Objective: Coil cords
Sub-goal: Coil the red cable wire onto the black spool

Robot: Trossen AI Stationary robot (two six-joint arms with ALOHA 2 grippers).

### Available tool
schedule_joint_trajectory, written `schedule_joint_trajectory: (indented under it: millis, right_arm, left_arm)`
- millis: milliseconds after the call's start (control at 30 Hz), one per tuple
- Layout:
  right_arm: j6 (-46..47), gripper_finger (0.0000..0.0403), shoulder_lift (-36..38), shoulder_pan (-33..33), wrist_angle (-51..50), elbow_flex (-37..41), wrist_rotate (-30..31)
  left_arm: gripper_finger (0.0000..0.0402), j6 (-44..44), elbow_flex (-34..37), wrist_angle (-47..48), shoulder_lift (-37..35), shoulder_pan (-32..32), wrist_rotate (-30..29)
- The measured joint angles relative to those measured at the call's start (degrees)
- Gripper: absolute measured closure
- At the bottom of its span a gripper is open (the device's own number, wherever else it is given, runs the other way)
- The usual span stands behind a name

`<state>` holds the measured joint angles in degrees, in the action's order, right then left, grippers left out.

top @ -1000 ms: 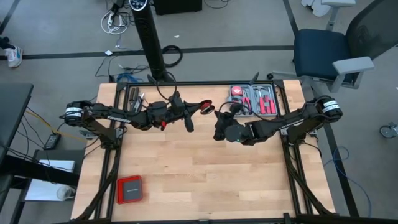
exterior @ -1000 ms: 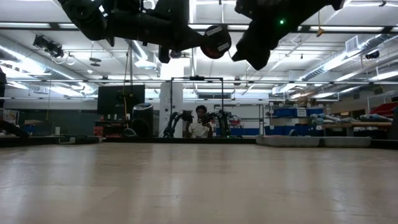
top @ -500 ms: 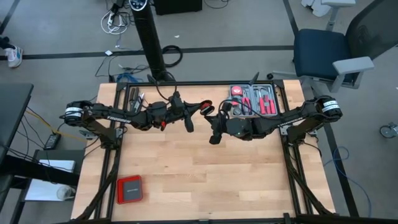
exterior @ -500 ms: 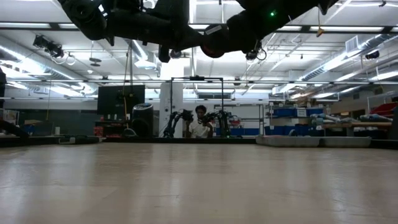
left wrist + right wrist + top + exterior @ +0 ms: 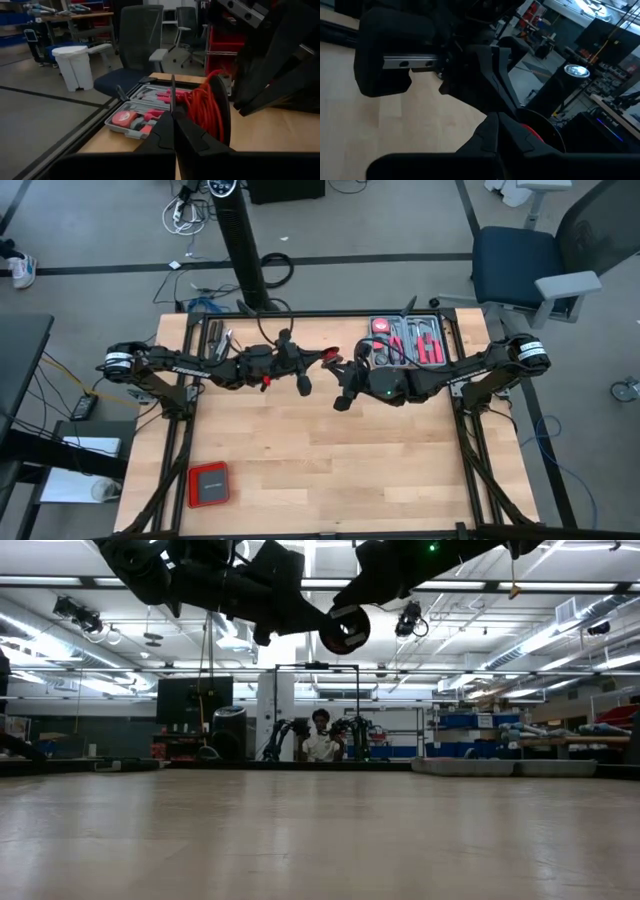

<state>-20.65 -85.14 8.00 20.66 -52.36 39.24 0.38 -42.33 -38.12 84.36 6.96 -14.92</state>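
The thin red cord (image 5: 202,107) is wound on a black spool (image 5: 345,630). The spool hangs high over the table's middle, toward the far side, between my two arms (image 5: 331,358). My left gripper (image 5: 172,116) reaches in level from the left and is shut on the spool. My right gripper (image 5: 499,120) comes from the right, shut, with its fingertips right by the spool's rim (image 5: 540,127). In the low view the spool hangs far above the tabletop. My left gripper pinches one thin black side disc of the spool at its edge (image 5: 172,92) between its two fingers, coming level from the table's left. The spool is lifted clear, its discs standing upright. My right gripper: I cannot tell whether its shut fingertips touch the spool or the cord.
A grey tool tray (image 5: 408,340) with red-handled tools lies at the table's far right, just behind my right arm. A flat red box (image 5: 208,483) lies near the front left corner. A person sits beyond the table's far edge (image 5: 320,740).
My right gripper has risen a little, turned at the wrist and swung toward the table's left until its tips stand at the spool. My left gripper has stayed in place and rolled slightly, and the spool has tipped a little with it.
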Motion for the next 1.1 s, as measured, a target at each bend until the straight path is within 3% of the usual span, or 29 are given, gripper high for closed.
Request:
schedule_joint_trajectory:
  millis: [333, 533, 733, 900, 1100]
  right_arm:
    - [-0.10, 0.0365, 0.31, 0.97, 0.66, 0.00, 0.62]
    - [-2.57, 0.0365, 3.44, 2.00, 2.08, -0.02, 6.33]
    - [1.75, 0.0363, 8.27, 1.96, -9.15, -0.02, 6.63]
    - [10.94, 0.0364, 13.47, 0.57, -21.04, -0.02, -3.17]
    - [9.72, 0.0359, 15.78, 0.21, -30.59, -0.02, -3.25]
  left_arm:
    - [0.0401, 0.58, 0.00, 1.58, 0.00, 0.01, -0.15]
    - [0.0401, 0.78, 0.02, 2.74, 0.00, 0.15, -0.10]
    - [0.0401, 0.90, 0.02, 2.54, 0.00, 0.15, 0.88]
    - [0.0401, 0.90, 0.02, 2.12, 0.00, 0.15, 0.91]
    - [0.0401, 0.90, 0.02, 1.75, 0.00, 0.15, 1.29]
